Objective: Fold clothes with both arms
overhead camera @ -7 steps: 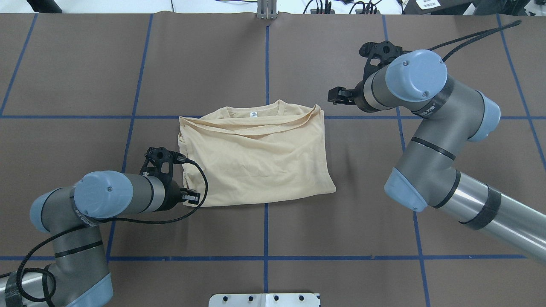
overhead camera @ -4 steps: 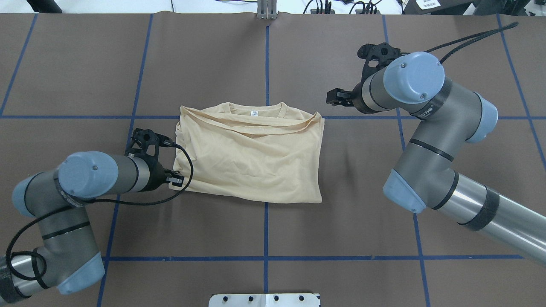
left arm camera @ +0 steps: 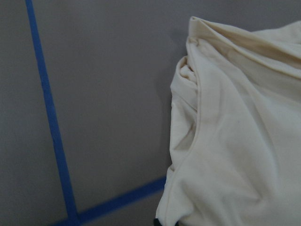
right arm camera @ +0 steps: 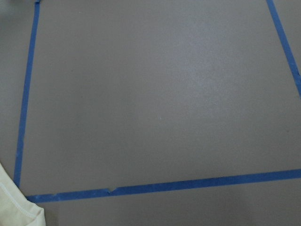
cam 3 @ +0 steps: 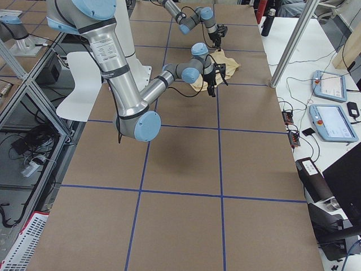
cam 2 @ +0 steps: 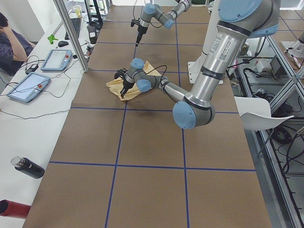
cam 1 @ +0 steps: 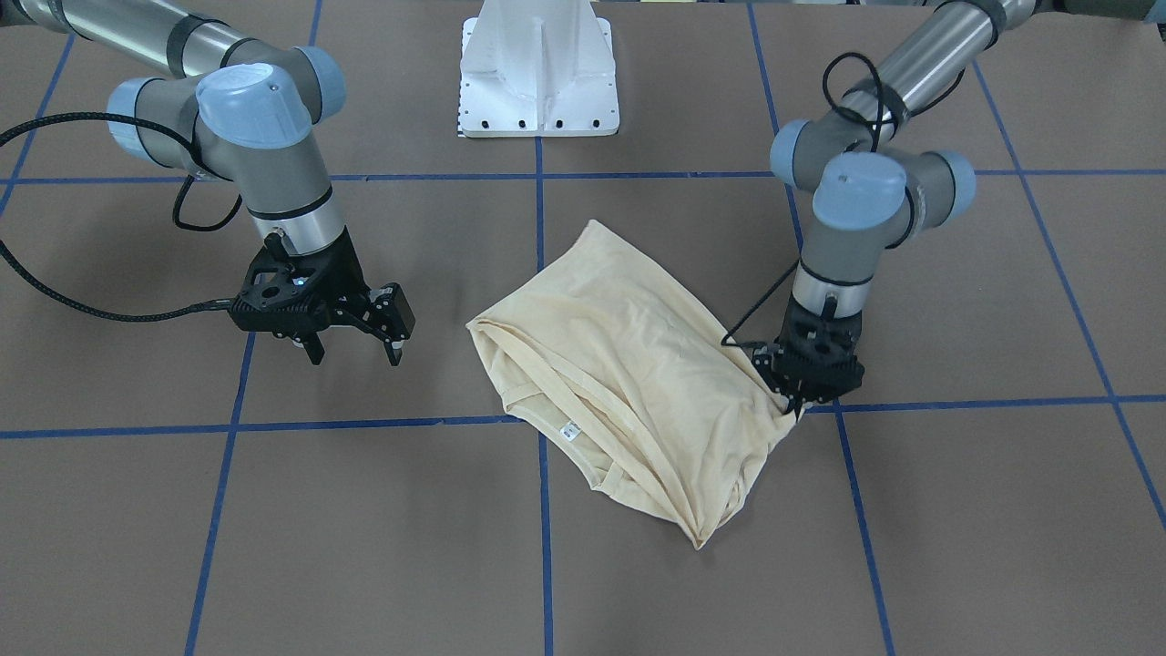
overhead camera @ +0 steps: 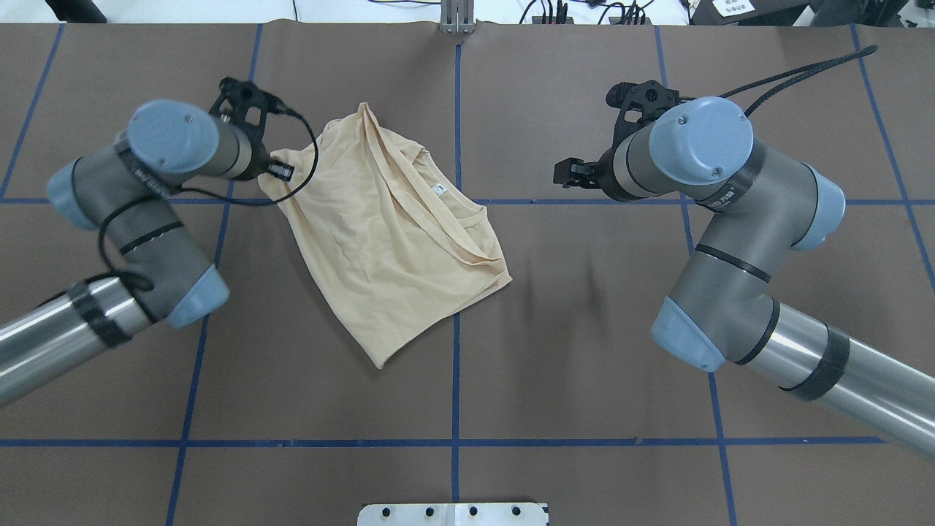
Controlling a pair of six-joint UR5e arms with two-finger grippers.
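A brown tabletop point(overhead camera: 584, 351) marked into squares by blue tape lines point(overhead camera: 456, 95) fills the scene, with a white metal pedestal base point(cam 1: 539, 73) at its near edge, on the robot's side.

A pale cream-yellow cotton T-shirt point(overhead camera: 387, 234), already folded into a rough rectangle, lies slantwise on the robot's left half of the tabletop. One corner reaches toward the far edge and the opposite corner points back toward the middle. Its small white neck label point(overhead camera: 438, 190) faces up near the centre line.

The black two-finger left gripper point(overhead camera: 280, 172) is pinched onto the shirt's corner nearest the tabletop's left edge, low against the surface. The black two-finger right gripper point(cam 1: 353, 355) hangs with its fingers spread and empty, over bare tabletop on the right half, well apart from the shirt.

This looks like a repositioning step: the left arm is dragging and turning the part-folded shirt before a further fold. The next move probably calls for laying the held corner down flat, then bringing the right gripper across to the opposite edge so both arms can fold together.

Half a second ago the shirt lay square near the tabletop's centre, collar toward the far edge. It has since swung away to the left. The right arm has barely moved.
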